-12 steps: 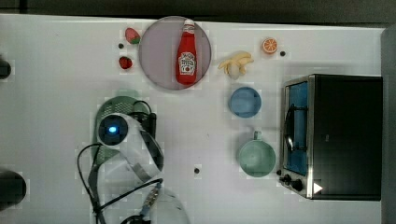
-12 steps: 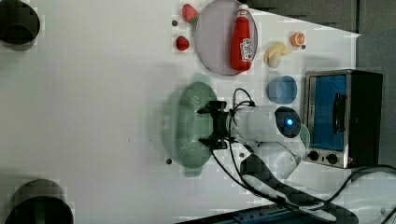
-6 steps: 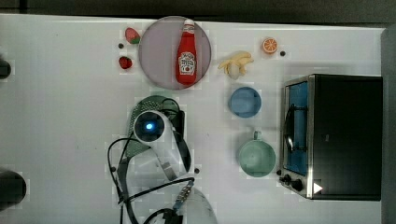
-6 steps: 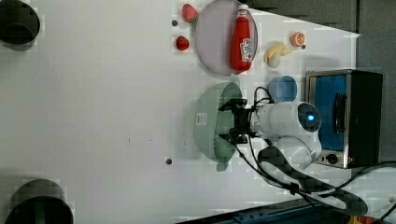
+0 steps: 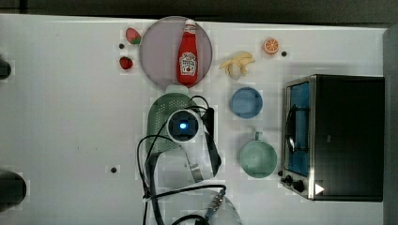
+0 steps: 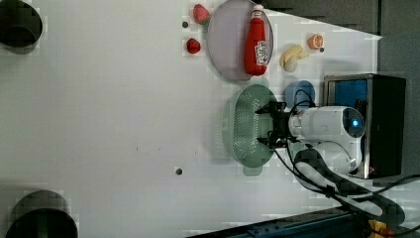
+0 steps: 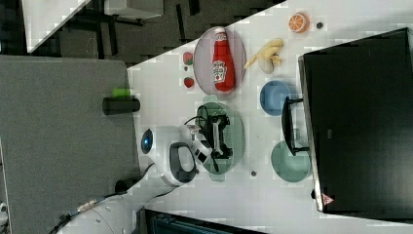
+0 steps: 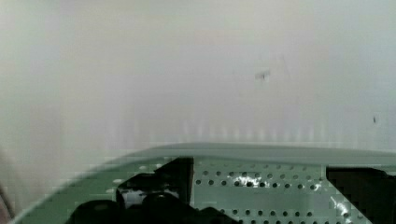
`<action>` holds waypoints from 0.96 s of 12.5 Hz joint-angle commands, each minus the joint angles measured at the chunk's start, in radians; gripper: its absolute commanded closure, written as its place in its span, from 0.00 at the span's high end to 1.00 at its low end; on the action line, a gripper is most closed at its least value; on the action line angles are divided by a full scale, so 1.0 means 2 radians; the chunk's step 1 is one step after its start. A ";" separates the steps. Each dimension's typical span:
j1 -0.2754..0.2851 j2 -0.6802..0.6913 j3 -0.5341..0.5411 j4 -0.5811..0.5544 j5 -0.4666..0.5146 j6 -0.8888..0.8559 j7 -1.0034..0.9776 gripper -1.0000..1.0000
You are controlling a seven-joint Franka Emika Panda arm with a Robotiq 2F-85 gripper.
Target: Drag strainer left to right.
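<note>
The strainer (image 5: pixel 159 115) is a pale mint-green oval with small holes, lying just below the plate in the top view. The arm's wrist (image 5: pixel 183 125) covers its right half there. In the left view my gripper (image 6: pixel 260 127) reaches down into the strainer (image 6: pixel 242 124) with its fingers spread wide apart; it is open and holds nothing. The right view shows the gripper (image 7: pixel 221 135) inside the strainer (image 7: pixel 236 141) too. In the wrist view the strainer's rim (image 8: pixel 261 150) and perforated floor lie between two dark fingers (image 8: pixel 159 184).
A grey plate (image 5: pixel 157 51) with a ketchup bottle (image 5: pixel 187 54) lies close beyond the strainer. To the top view's right stand a blue bowl (image 5: pixel 246 102), a mint mug (image 5: pixel 257 159) and a toaster oven (image 5: pixel 342 136). A banana (image 5: pixel 237 65), an orange slice (image 5: pixel 271 45) and strawberries (image 5: pixel 125 63) lie near the far edge.
The arm and the strainer have moved together toward the top view's right, and the strainer now lies under the plate. The gripper has stayed open inside it.
</note>
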 commanded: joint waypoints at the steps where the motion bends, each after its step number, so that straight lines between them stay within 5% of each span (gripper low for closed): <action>1: -0.002 -0.003 -0.038 0.003 0.007 0.004 -0.068 1.00; 8: -0.005 -0.003 -0.104 0.003 0.007 0.016 -0.111 1.00; 12: -0.005 -0.017 -0.099 0.000 0.007 0.018 -0.206 1.00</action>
